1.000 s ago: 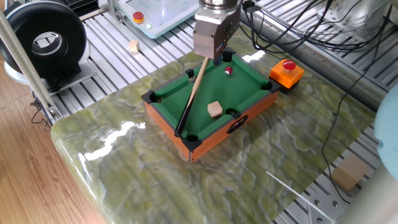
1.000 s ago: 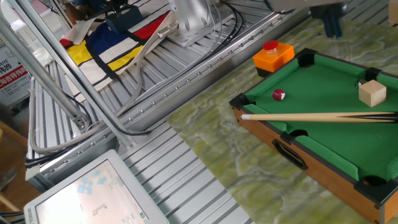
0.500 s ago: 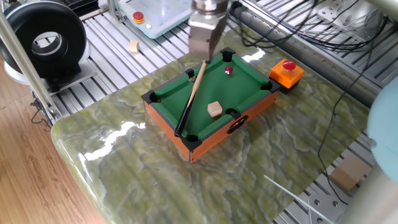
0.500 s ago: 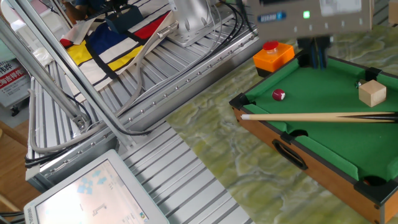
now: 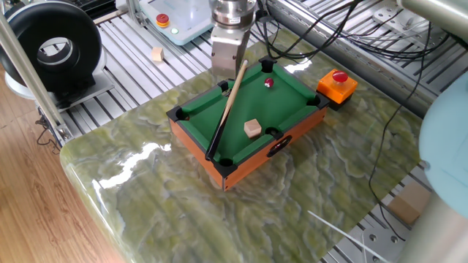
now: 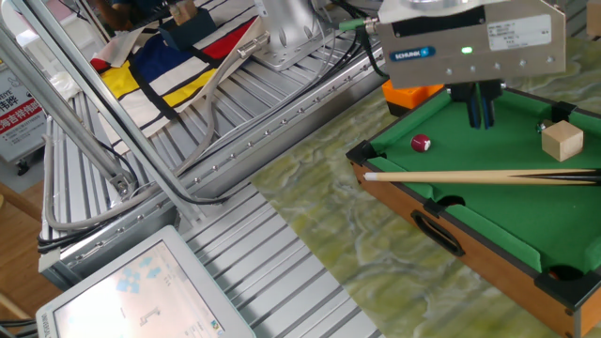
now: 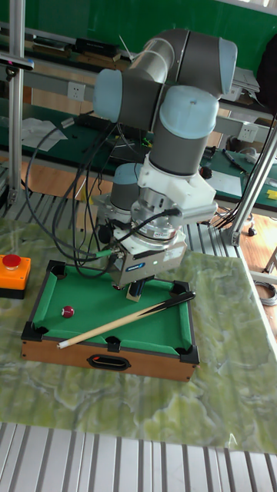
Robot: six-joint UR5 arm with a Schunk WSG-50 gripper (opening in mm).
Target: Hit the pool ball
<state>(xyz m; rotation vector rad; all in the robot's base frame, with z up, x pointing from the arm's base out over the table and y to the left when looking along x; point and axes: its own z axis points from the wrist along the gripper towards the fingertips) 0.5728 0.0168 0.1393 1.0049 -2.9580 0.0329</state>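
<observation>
Pool ball (image 6: 421, 143) looks light, hard, glossy, rolls freely on the felt; my gripper (image 6: 482, 120) jaws pressed together, empty; nudge its side, no gripping.

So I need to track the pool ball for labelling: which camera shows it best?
The other fixed view: the pool ball is largest there, white spot visible, unobstructed. One fixed view shows it small; the tall fixed view shows it as a small red dot.

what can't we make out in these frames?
- Wooden cube: hidden in the tall fixed view behind the gripper.
- Gripper fingertips: off-frame or hidden in one fixed view; jaw gap unclear elsewhere.
- Cue: butt end cut off by the other fixed view's right edge.
</observation>
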